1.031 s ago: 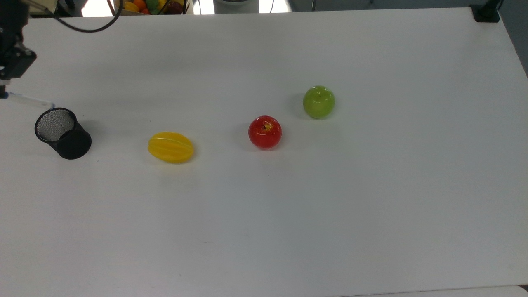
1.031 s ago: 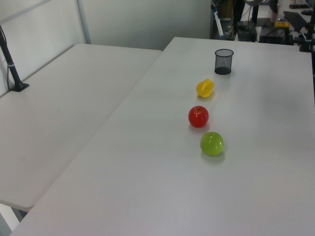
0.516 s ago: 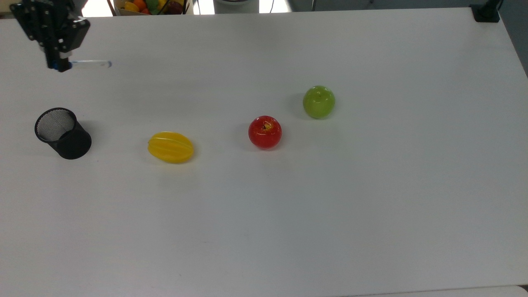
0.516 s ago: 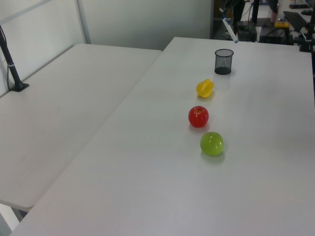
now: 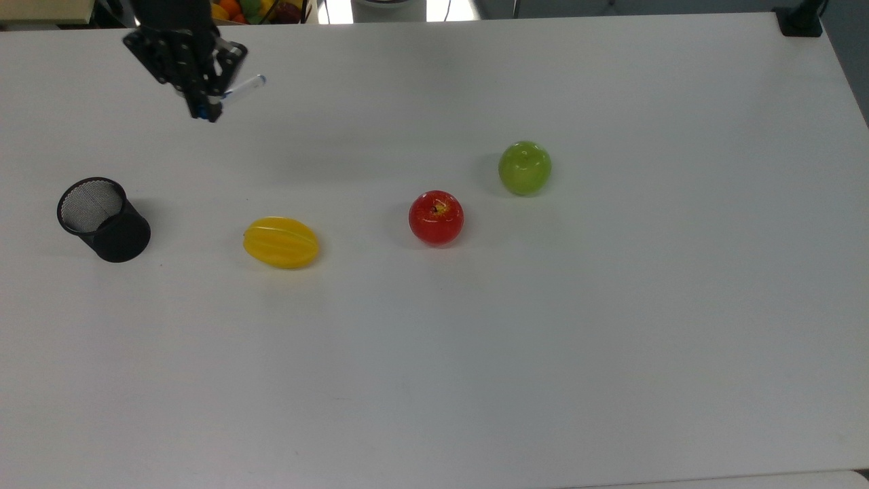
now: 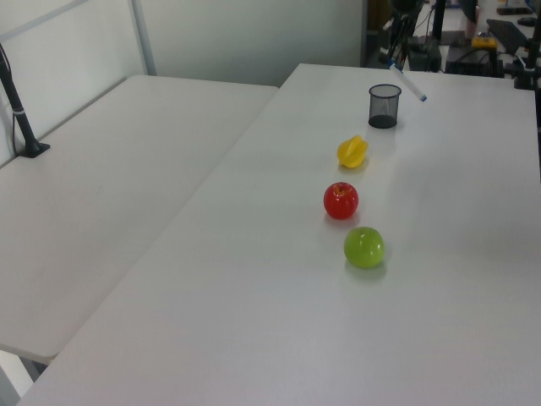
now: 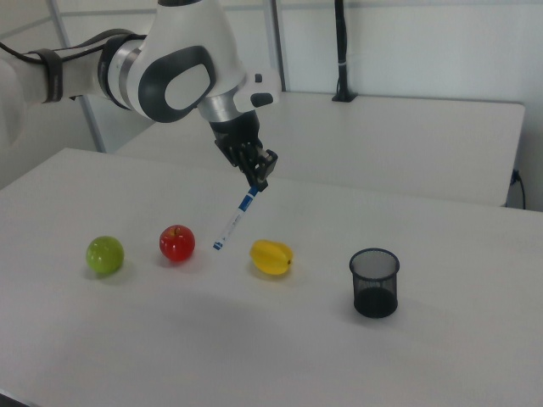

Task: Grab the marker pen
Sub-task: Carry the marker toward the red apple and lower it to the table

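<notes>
The arm reaches out above the table (image 7: 441, 356), its wrist angled downward. The gripper (image 7: 259, 180) is closed on the blue-capped end of the marker pen (image 7: 232, 220), which hangs slanting in the air, apparently clear of the tabletop, up and to the right view's left of the black mesh cup (image 7: 374, 281).
</notes>
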Motion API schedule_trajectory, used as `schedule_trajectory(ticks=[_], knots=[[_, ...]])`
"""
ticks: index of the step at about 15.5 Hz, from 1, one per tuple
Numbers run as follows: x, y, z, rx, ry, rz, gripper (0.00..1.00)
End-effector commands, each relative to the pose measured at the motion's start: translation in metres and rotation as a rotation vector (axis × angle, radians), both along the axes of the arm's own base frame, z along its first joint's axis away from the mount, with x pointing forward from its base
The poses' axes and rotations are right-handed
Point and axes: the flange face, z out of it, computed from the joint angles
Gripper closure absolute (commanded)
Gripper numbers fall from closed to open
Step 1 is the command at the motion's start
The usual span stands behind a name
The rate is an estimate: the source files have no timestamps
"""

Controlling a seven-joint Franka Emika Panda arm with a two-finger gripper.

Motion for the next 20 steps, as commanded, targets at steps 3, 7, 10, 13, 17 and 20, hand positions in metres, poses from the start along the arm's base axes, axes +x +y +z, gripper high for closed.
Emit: schedule_trajectory(ticks=[3,7,10,13,17,20], knots=[[0.005,0.055,-0.043,0.037,0.138,0.075,0.9],[0.014,0.079,-0.073,0.034,0.217,0.117,0.9],[0.026,0.093,-0.098,0.027,0.25,0.133,0.9],[0.031,0.108,-0.12,0.019,0.28,0.145,0.89],[0.037,0.131,-0.17,-0.007,0.352,0.149,0.89],[0.038,0.144,-0.201,-0.045,0.403,0.16,0.88]])
